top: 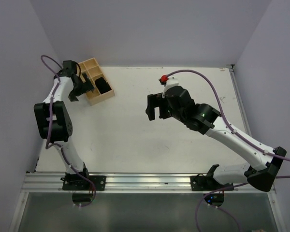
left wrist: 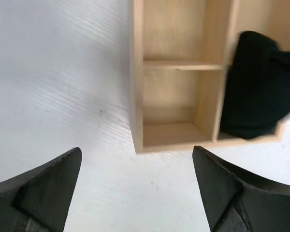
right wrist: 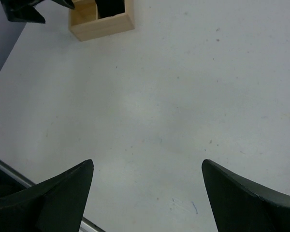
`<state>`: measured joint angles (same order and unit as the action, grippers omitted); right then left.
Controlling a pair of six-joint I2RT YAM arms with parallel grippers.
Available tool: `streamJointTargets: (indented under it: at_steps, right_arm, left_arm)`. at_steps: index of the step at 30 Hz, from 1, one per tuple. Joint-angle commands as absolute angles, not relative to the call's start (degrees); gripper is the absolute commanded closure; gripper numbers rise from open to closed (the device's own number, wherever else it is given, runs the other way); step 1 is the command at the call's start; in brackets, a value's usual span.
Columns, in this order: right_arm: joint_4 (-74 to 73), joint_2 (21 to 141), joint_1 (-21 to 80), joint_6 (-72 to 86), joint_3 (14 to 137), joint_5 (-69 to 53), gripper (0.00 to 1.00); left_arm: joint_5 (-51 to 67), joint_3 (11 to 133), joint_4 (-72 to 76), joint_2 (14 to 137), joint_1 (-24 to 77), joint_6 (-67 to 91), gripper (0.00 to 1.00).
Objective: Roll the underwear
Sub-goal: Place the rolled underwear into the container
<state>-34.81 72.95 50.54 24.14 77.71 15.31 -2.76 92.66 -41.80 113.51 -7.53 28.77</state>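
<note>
Far left: left end effector (left wrist: pixel 135 193), spread wide and empty, poised over the table (top: pixel 135 145) just beside the wooden compartment box (left wrist: pixel 179 65). Next right: underwear (left wrist: pixel 258 87), bundled into an end compartment, apparently rolled and stowed there to keep its shape. Centre-right: right end effector (right wrist: pixel 147 193), likewise wide and empty, well apart, probably to leave room.

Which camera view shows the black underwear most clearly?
The left wrist view: the underwear sits large at the frame's right side, bundled in a compartment of the wooden box. The top external view shows the underwear small and dark; the right wrist view clips it at the top edge.
</note>
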Motion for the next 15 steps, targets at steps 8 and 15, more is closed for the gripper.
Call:
streamJointTargets:
  at_steps: [8, 15]
  right_arm:
    - [-45.69, 72.06, 50.45, 35.94, 81.90, 18.54, 0.01]
    - [-52.47, 75.32, 50.36, 40.51, 89.29, 20.83, 0.01]
  left_arm:
    - [29.51, 70.71, -24.28, 82.83, -2.91, 20.21, 0.00]
    - [40.07, 54.87, -7.59, 64.27, 10.44, 30.12, 0.00]
